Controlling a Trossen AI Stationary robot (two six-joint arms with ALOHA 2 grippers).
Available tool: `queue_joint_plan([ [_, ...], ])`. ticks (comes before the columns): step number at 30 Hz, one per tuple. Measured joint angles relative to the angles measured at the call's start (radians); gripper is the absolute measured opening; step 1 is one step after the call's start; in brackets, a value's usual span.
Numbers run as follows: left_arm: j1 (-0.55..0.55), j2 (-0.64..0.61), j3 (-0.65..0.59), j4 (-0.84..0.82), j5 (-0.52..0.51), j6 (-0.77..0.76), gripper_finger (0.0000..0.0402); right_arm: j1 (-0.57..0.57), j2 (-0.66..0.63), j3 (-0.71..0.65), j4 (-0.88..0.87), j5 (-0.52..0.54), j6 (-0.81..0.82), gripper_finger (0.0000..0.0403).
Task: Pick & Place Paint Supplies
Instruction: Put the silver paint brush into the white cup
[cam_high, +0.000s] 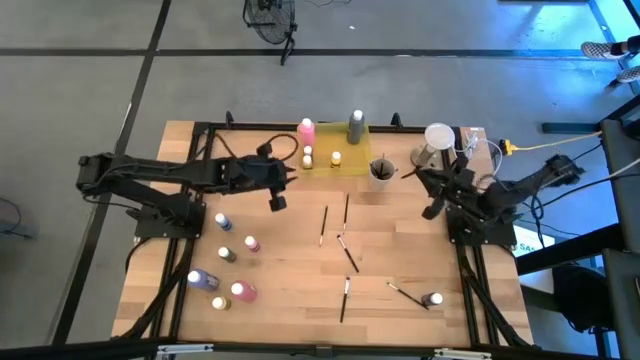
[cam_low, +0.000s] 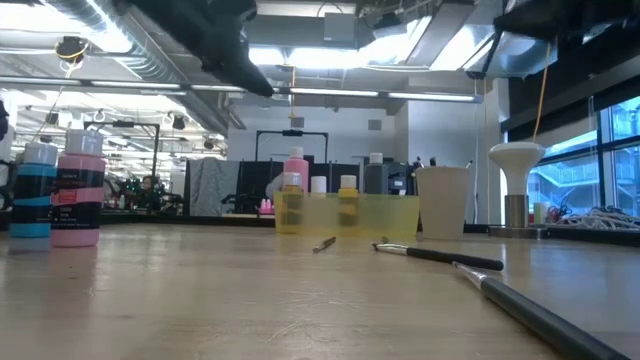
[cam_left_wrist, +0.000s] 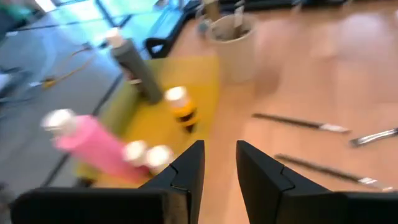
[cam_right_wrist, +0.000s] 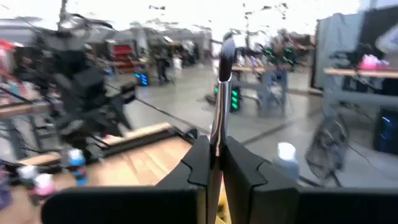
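Landmark = yellow tray (cam_high: 352, 160), at the table's far edge, mid.

Left gripper (cam_high: 277, 201) hangs above the wood just off the tray's near-left corner. Fingers (cam_left_wrist: 186, 169) stand apart w/ a narrow gap, nothing between them. Left wrist view looks past them onto the tray.

Right gripper (cam_right_wrist: 215, 163) sits well right of the tray, past the beige cup (cam_high: 382, 171). Jaws clamped on a thin paintbrush (cam_right_wrist: 221, 93), handle pinched, upper end sticking up above the fingers.

In the tray: pink bottle (cam_high: 306, 131) at far-left corner, grey bottle (cam_high: 357, 127) at far-right corner, small yellow-banded bottle (cam_high: 336, 159) near the centre, another small pale-capped one (cam_high: 307, 155) on the left side.

Cup touches or nearly touches the tray's right edge; something dark stands in it, can't tell what.

Loose brushes (cam_high: 345, 249) lie scattered on the wood nearer than the tray. Cluster of bottles (cam_high: 222, 280) nearer and left of the tray, well apart from it. One white-capped bottle (cam_high: 434, 299) nearer and right.
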Motion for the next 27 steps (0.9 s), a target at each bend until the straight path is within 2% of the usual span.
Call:
queue_joint_plan([
  [3, 0.014, -0.005, -0.098, 0.155, 0.084, -0.032, 0.0087, -0.092, 0.005, -0.018, -0.077, -0.049, 0.097, 0.0021],
  [8, 0.010, -0.004, -0.270, 0.389, 0.147, -0.135, 0.0087, -0.216, 0.015, -0.062, -0.083, -0.197, 0.168, 0.0021],
  [12, -0.006, -0.004, -0.406, 0.662, 0.150, -0.155, 0.0086, -0.290, 0.050, -0.078, -0.083, -0.245, 0.194, 0.0021],
  [15, -0.007, -0.004, -0.479, 0.805, 0.149, -0.167, 0.0088, -0.343, 0.091, -0.078, -0.067, -0.286, 0.197, 0.0021],
  [20, -0.007, -0.004, -0.541, 0.910, 0.158, -0.213, 0.0090, -0.422, 0.180, -0.078, 0.059, -0.387, 0.147, 0.0021],
  [27, -0.014, -0.004, -0.549, 0.918, 0.158, -0.262, 0.0091, -0.538, 0.310, -0.078, 0.099, -0.407, 0.175, 0.0021],
])
